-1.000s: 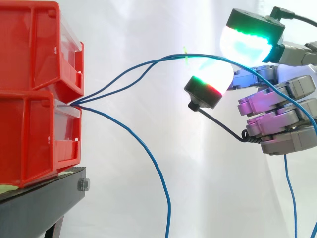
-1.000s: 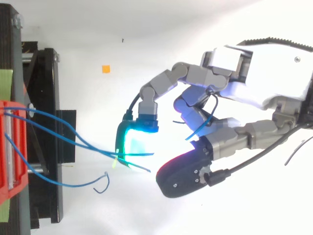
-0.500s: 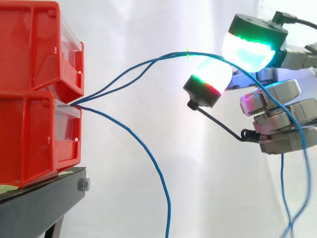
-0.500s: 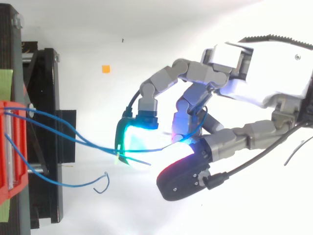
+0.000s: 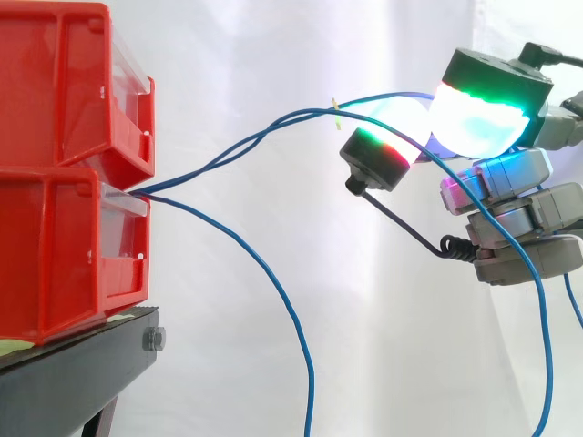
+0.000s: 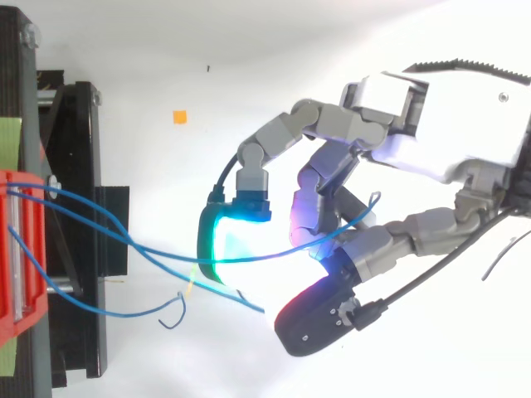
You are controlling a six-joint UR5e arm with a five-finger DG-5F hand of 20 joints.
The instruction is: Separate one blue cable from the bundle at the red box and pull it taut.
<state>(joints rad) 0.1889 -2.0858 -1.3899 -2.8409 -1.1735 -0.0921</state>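
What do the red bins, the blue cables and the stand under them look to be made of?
Red bins: likely moulded plastic, glossy, with clear front panels. Blue cable: thin wire in a smooth blue sheath, probably plastic; each one bends in soft curves. Black stand: seemingly metal, matt and dark, with a bolt head in its edge.

The black stand (image 5: 86, 373) carries the lower red bin (image 5: 64, 255), which rests directly on its top surface. A pale green strip (image 5: 13, 345) lies between the bin base and the stand. A bolt (image 5: 153, 340) sits in the stand's front edge. The upper red bin (image 5: 64, 82) is stacked on the lower one.
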